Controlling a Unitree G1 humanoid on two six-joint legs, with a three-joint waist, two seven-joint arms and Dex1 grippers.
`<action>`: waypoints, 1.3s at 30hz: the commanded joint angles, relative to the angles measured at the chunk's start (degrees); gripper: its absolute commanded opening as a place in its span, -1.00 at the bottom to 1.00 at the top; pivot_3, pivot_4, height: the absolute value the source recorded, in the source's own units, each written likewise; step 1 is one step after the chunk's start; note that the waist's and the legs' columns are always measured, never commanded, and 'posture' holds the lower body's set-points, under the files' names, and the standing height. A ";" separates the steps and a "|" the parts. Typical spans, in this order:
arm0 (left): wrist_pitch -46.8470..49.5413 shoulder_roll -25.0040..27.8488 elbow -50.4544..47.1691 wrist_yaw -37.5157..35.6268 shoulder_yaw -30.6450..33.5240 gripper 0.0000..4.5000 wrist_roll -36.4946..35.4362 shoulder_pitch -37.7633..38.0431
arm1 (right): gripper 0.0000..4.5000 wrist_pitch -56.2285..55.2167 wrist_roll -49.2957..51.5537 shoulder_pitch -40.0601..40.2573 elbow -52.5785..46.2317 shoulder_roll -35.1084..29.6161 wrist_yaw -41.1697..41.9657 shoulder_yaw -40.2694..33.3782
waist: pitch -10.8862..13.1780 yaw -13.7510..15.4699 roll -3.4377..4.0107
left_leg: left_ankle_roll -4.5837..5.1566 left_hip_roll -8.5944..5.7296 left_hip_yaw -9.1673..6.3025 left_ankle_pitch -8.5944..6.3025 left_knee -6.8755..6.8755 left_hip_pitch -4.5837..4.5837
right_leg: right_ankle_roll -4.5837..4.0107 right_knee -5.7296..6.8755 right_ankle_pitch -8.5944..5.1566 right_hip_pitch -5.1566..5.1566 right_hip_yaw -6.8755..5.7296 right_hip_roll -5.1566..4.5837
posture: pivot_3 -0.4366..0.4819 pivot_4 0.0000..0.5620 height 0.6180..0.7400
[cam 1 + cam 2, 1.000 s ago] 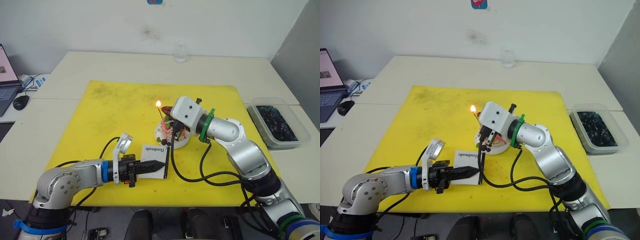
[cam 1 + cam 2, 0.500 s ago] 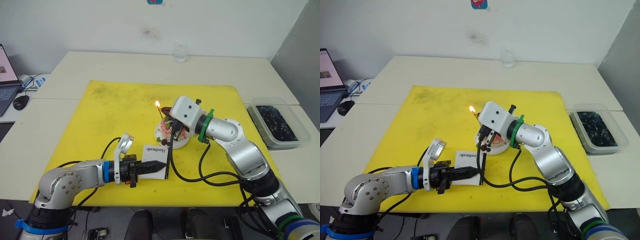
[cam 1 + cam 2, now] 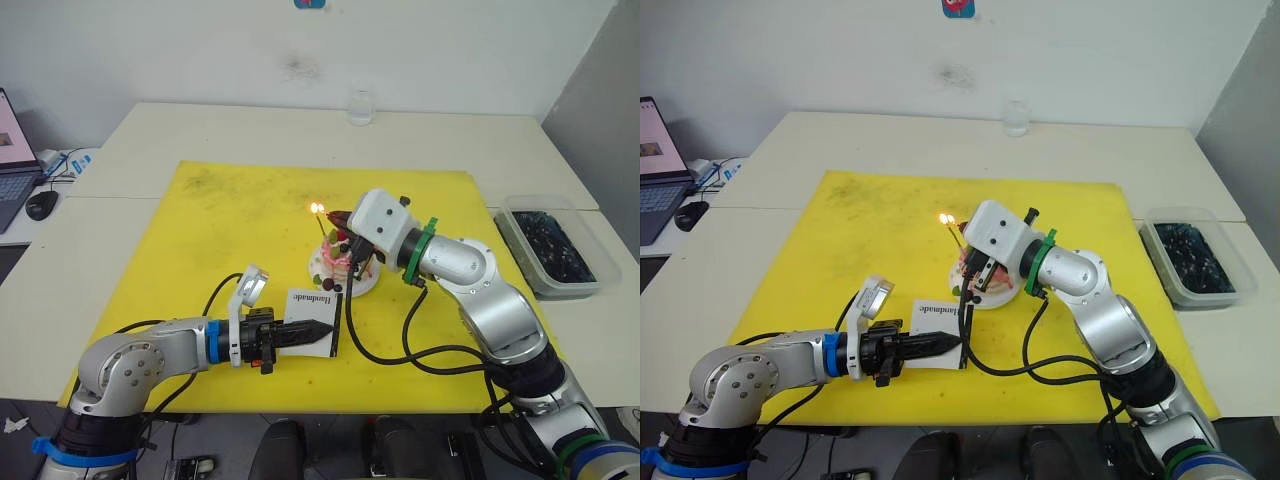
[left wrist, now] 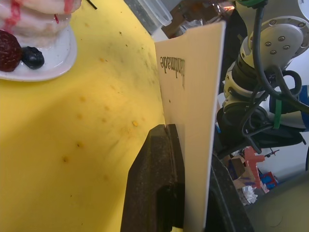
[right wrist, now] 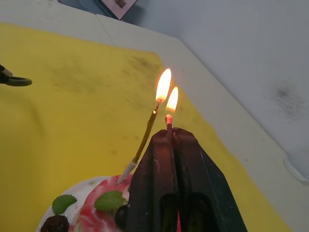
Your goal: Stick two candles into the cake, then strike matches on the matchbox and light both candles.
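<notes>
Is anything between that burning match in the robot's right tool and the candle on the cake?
Nothing visible: the match in the right tool burns right beside the lit candle, their flames nearly touching.

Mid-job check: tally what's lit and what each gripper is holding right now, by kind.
Flames: 2
Candles in the cake: 1 seen
Matches in the right gripper: 1
Matchboxes in the left gripper: 1
Total: 5

A bright yellow mat [image 3: 220,235] covers the middle of the pale cream tabletop [image 3: 200,130]. At twelve o'clock a small clear glass [image 3: 360,106] stands near the wall. At three o'clock a clear plastic tub [image 3: 556,247] holds crumpled black material, perhaps a plastic liner. At nine o'clock sit a black computer mouse [image 3: 42,205] and an open laptop [image 3: 14,165]
</notes>
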 commanded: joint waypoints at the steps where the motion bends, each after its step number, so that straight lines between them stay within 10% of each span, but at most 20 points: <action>1: -0.95 -0.38 -0.50 -0.50 0.09 -1.00 -0.13 -0.87 | -0.98 0.70 1.74 -0.63 -4.61 0.13 -0.78 -4.38 | 0.00 0.00 0.00 | 0.00 0.00 0.00 0.00 0.00 0.00 | 0.00 0.00 0.00 0.00 0.01 0.00 | -0.05 -0.47 1.00; 23: -1.74 -2.08 -0.25 -0.58 -1.00 -1.00 0.93 -0.72 | -0.98 3.04 6.63 12.63 7.49 -11.30 -11.12 -46.22 | 0.02 0.02 0.06 | 0.00 -0.07 0.04 0.00 -0.02 0.02 | 0.00 -0.02 0.00 0.02 0.03 0.04 | -0.05 -0.47 1.00; 36: -2.01 -2.90 -0.96 0.61 -0.70 -1.00 1.11 -0.06 | -0.98 1.92 7.99 16.44 22.23 -12.74 -13.79 -46.83 | 0.01 -0.23 0.10 | 0.01 -0.08 0.11 0.00 0.00 0.05 | 0.01 0.01 0.01 0.04 0.13 0.12 | -0.05 -0.47 1.00; 39: -1.96 -2.87 -1.27 1.11 -0.45 -1.00 1.03 0.15 | -0.69 1.37 8.40 14.89 24.22 -12.47 -16.08 -47.35 | 0.01 -0.24 0.11 | 0.01 -0.09 0.12 0.00 0.00 0.06 | 0.01 0.01 0.01 0.04 0.13 0.13 | -0.05 -0.47 1.00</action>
